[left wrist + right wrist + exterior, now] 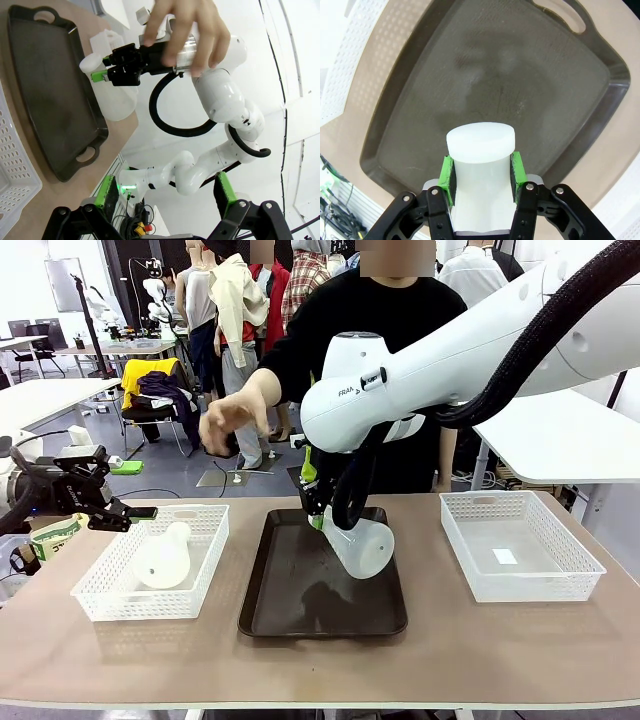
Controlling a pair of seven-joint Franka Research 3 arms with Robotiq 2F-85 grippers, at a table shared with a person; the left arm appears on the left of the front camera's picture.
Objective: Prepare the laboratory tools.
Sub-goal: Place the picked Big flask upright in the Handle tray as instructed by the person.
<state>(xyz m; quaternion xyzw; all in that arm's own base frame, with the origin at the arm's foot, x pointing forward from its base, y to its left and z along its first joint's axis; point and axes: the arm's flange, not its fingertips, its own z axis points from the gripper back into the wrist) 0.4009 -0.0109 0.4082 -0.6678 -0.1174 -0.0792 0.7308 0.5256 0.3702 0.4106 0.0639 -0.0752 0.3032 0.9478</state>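
The right gripper (pixel 316 512) reaches to the middle of the table and is clamped on the neck of a flask (pixel 362 546); in the right wrist view its green pads (pixel 447 176) press both sides of the neck, and the round white end (pixel 480 141) stands out beyond them; the flask hangs tilted over the tray (pixel 290 605), neck up and toward the far left, wide base down and toward the right; whether the base touches the tray cannot be told; in the left wrist view the same flask (pixel 118 100) shows at the tray's (pixel 45 85) edge, with the right gripper (pixel 102 75) closed on its neck; the second flask (pixel 165 554) lies on its side in the left basket (pixel 110 602), neck toward the far right; the left gripper (pixel 132 512) hovers at the far left corner of that basket, pointing right, apart from the flask inside; its jaws stand apart with nothing between them, the two green pads (pixel 107 192) wide of each other in its own wrist view; a corner of the left basket (pixel 15 185) shows at that view's left edge; the right basket (pixel 470 575) sits on the table to the right of the tray; a person stands at the far side, one hand (pixel 228 420) raised, fingers spread, above the gap between left basket and tray; that hand (pixel 187 35) shows in the left wrist view in front of the right arm.
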